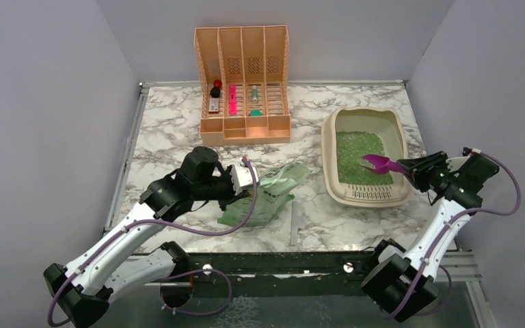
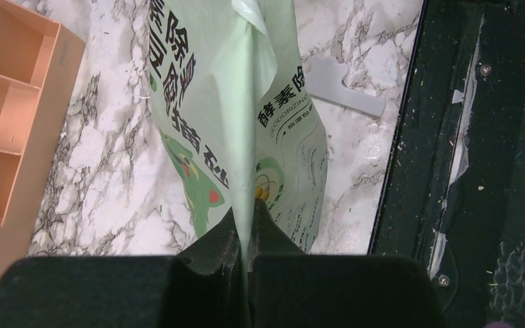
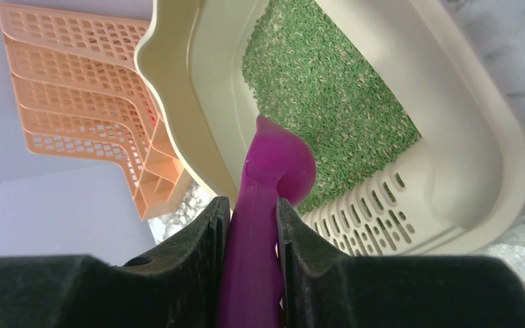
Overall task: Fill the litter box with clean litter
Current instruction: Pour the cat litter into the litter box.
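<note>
Two claws hold things. Your left claw (image 2: 249, 213) is clenched on a fold of the pale green litter bag (image 1: 274, 194), which sits on the marble worktop (image 1: 171, 130) left of the litter box (image 1: 329, 147). Your right claw (image 3: 253, 205) grips a purple scoop (image 3: 277, 171) by the handle, bowl above the clean litter (image 1: 355, 154) spread inside that box.

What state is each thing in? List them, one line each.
litter box, upright, holding litter.
clean litter, loose green layer inside the box.
scoop, held over the litter.
litter bag, held upright, pinched at a fold.
left gripper, shut on the bag.
right gripper, shut on the scoop.
file organizer, upright, small items in its slots.
</note>
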`<state>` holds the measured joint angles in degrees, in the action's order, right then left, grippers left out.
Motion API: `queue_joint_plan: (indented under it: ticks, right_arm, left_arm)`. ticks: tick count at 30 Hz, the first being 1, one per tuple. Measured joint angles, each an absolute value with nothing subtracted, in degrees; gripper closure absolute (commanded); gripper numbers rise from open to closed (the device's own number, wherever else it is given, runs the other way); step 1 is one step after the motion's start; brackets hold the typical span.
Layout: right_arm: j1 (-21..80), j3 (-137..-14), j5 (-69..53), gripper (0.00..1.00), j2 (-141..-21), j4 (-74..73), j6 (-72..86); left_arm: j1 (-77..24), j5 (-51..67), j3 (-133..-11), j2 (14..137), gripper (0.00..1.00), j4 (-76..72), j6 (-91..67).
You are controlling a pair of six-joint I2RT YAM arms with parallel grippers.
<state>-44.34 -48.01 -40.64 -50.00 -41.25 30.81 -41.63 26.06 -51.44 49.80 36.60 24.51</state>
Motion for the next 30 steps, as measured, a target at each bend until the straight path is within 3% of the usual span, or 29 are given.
queue_joint_plan:
  ticks: [13, 21, 30]
  right_arm:
    - [-38.5, -60.14, -41.06, 0.99, -65.34, -30.76, 34.92]
    - [-27.29, -61.12, -32.75, 0.99, -72.64, -26.15, 36.53]
    - [-22.35, -67.9, -21.71, 0.99, -76.88, -25.45, 34.37]
  left_arm:
    - [-41.63, 25.36, -52.14, 50.37, 1.0, 37.41, 24.69]
    - [-41.65, 24.53, -52.51, 50.37, 1.0, 37.91, 24.62]
    - [-41.65, 23.81, -52.71, 50.35, 1.0, 38.26, 24.58]
